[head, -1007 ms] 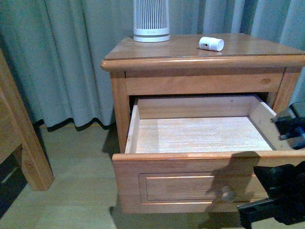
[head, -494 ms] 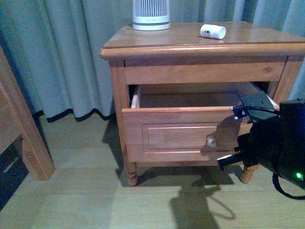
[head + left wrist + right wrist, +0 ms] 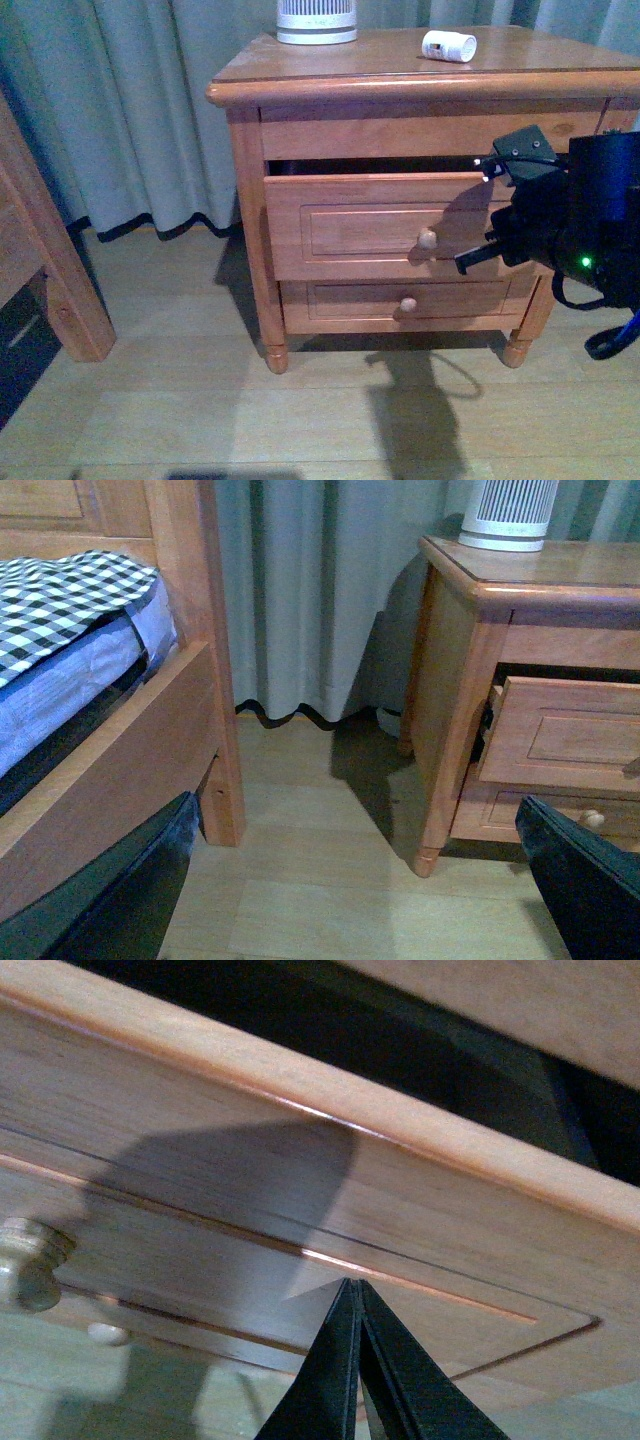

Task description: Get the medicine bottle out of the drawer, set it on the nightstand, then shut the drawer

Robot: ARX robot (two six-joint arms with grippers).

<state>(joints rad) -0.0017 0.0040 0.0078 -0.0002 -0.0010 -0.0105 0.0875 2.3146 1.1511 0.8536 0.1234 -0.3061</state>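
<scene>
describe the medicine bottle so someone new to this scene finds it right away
Start at the nightstand against the grey curtain. On its top, toward the right, the medicine bottle lies on its side. It is small, smooth and white, unlike the upright ribbed white device standing further left.

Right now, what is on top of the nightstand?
On the nightstand top lies the medicine bottle on its side, with a white ribbed device standing further back. The device's upper part is cut off by the frame, and the top's right end is out of view.
</scene>
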